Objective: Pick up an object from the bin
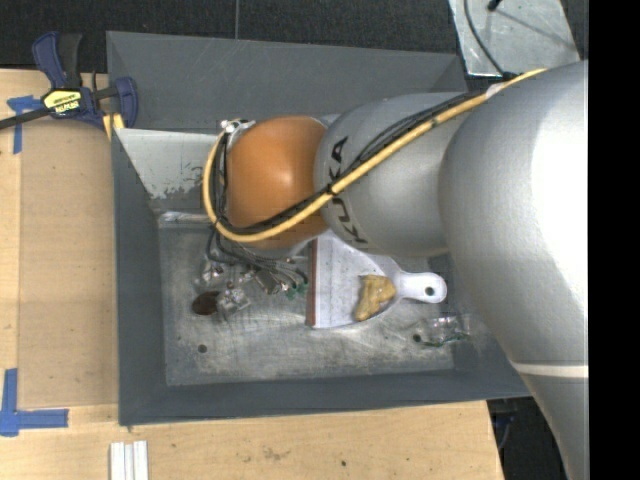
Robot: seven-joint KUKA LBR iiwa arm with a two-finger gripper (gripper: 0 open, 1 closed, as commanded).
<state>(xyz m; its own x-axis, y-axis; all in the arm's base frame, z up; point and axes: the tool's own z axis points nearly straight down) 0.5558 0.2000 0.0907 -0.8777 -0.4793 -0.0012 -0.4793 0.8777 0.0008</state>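
My gripper (238, 280) is low over the left half of the bin floor, mostly hidden under the arm's wrist. A small dark brown lump (204, 305) lies just to its lower left, close to its tip. Right of the gripper lies a flat white card with a red left edge (334, 286). A tan crumpled lump (373, 296) rests on the card's right side. I see nothing held in the gripper.
A white handle with a hole (421, 288) lies right of the tan lump. A small clear, glinting piece (441, 330) sits near the bin's front right corner. The arm's bulk covers the back and right of the bin.
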